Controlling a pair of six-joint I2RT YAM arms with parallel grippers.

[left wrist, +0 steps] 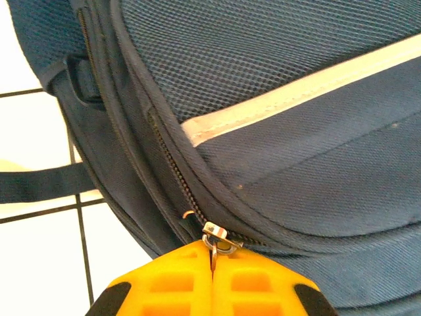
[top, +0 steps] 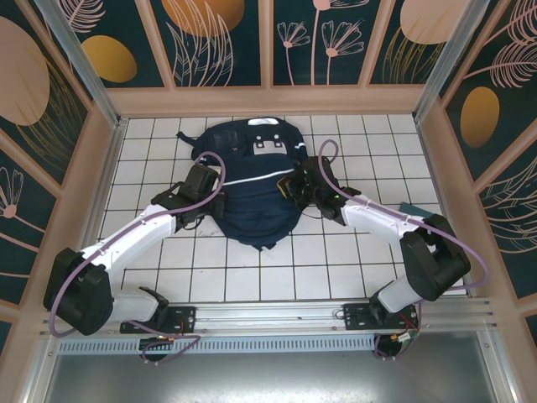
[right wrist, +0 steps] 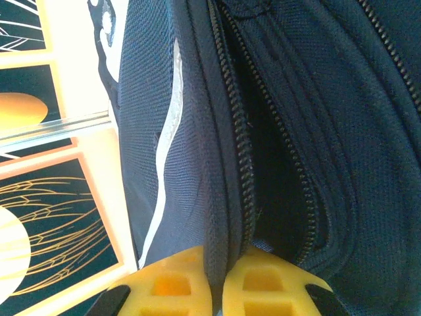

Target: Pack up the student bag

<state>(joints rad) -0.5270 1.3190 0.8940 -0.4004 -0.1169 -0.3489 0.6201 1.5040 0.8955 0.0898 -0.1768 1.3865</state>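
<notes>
The student bag [top: 252, 197] lies flat in the middle of the white tiles [top: 336, 260], with an arm at either side. The left gripper [left wrist: 212, 262] pinches its zipper pull [left wrist: 217, 237] tight. The right gripper [right wrist: 217, 280] is clamped on a fold of fabric beside the gaping zipper [right wrist: 243, 151].

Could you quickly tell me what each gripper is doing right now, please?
Left gripper: closed on the zipper pull of the student bag.
Right gripper: closed on the fabric edge of the bag's opening.
</notes>
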